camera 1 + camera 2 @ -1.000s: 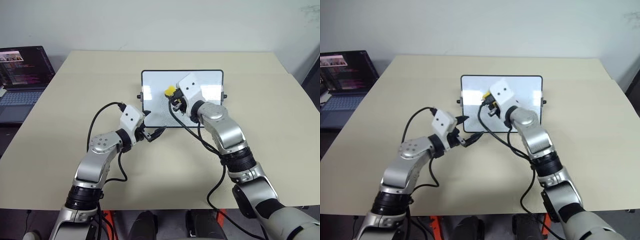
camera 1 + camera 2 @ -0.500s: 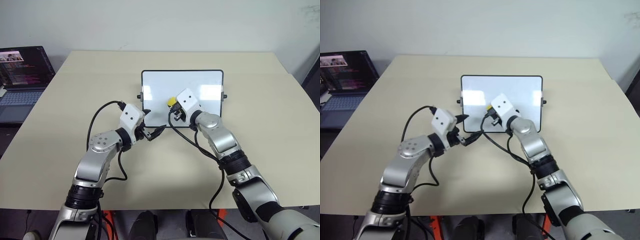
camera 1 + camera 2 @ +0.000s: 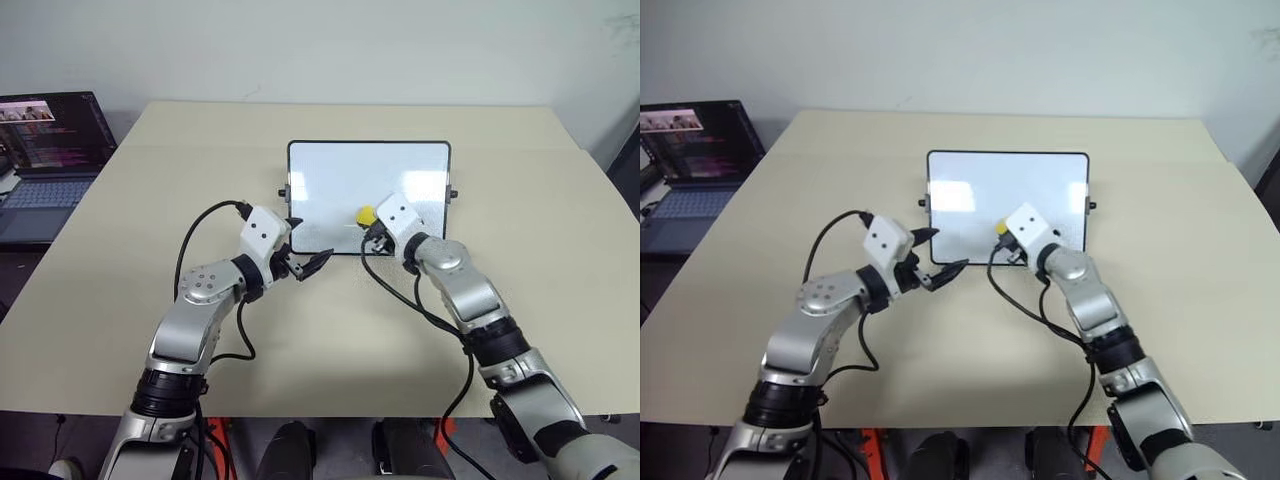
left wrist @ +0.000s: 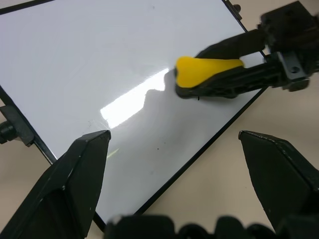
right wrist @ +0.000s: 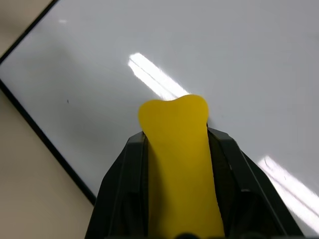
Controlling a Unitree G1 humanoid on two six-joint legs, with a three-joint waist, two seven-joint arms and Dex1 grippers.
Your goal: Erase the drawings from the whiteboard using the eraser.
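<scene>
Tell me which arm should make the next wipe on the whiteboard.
Right. Its end effector is shut on the eraser over the whiteboard; the left end effector is open and empty at the near-left corner.

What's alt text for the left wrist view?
The right gripper presses a yellow eraser against the glossy whiteboard, whose surface looks wiped clean. The left gripper is open, with its black fingers over the board's near edge.

I see the small glossy black-framed whiteboard (image 3: 340, 190) lying mid-surface (image 3: 560, 300), the yellow block eraser (image 3: 366, 215) on its near part, and an open dark laptop (image 3: 45, 150) far left, off the surface.
</scene>
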